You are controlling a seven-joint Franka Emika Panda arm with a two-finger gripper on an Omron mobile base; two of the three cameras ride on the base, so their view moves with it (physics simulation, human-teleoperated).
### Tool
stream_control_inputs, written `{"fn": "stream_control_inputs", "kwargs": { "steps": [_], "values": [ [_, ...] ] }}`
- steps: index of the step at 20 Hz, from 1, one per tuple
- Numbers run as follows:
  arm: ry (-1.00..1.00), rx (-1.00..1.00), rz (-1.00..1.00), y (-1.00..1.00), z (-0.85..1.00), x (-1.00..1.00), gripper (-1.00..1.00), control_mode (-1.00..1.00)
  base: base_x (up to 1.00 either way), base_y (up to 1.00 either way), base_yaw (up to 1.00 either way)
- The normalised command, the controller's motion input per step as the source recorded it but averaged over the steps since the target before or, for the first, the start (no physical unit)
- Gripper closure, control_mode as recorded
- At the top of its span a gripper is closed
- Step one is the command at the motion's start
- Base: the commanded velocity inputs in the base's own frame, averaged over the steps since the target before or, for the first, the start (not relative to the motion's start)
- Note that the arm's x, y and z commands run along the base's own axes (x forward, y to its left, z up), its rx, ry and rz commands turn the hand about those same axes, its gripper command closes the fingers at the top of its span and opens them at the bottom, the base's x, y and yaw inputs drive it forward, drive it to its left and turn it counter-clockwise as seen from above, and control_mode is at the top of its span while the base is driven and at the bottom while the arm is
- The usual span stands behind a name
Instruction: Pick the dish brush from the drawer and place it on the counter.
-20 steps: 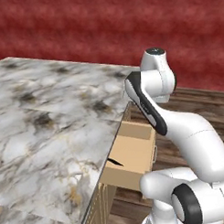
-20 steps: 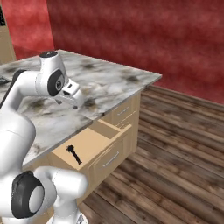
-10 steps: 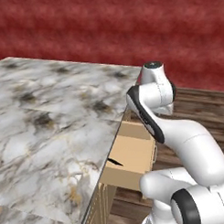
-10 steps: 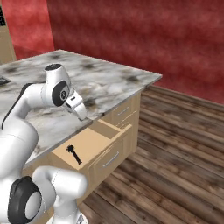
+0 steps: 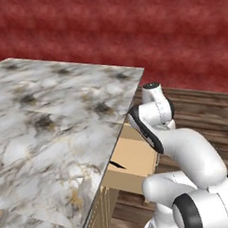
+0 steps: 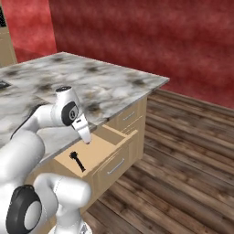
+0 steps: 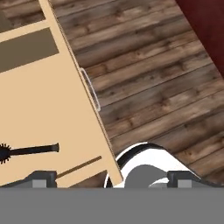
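The drawer (image 6: 99, 150) stands pulled out from under the counter (image 6: 91, 82), its tan bottom bare apart from the dish brush (image 6: 77, 161), a thin black stick with a tufted head. My gripper (image 6: 87, 140) hangs open well above the drawer's front part, apart from the brush. In the hand view the brush (image 7: 28, 151) lies at the lower left on the drawer (image 7: 48, 100), left of my gripper (image 7: 113, 180), whose fingertips (image 7: 43, 179) stand wide with nothing between them. From the left, the counter (image 5: 51, 122) edge hides most of the brush (image 5: 116, 165) in the drawer (image 5: 136, 157).
Dark wooden floor (image 6: 183, 155) spreads to the right of the cabinets, with a red wall (image 6: 137, 36) behind. A closed drawer front with a metal handle (image 6: 130, 116) sits beside the open one. The open drawer's own handle (image 7: 91, 89) faces the floor.
The arm has swung down from the counter's edge, and the hand now hangs high over the open drawer. The jaws stay wide. The brush has not moved.
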Motion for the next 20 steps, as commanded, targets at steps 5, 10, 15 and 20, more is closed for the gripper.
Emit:
{"fn": "stream_control_inputs", "kwargs": {
  "steps": [5, 10, 15, 20],
  "values": [
    [0.3, -0.02, -0.15, -0.19, -0.83, 0.02, -1.0, -1.0, 0.0, 0.0, 0.0],
    [0.3, 0.0, -0.05, -0.29, -0.82, 0.06, -1.0, -1.0, 0.0, 0.0, 0.0],
    [0.07, 0.0, 0.0, -0.01, -0.68, 0.24, -1.0, -1.0, 0.0, 0.0, 0.0],
    [-0.05, 0.0, 0.03, 0.02, -0.44, 0.43, -1.0, -1.0, 0.0, 0.0, 0.0]
  ]
}}
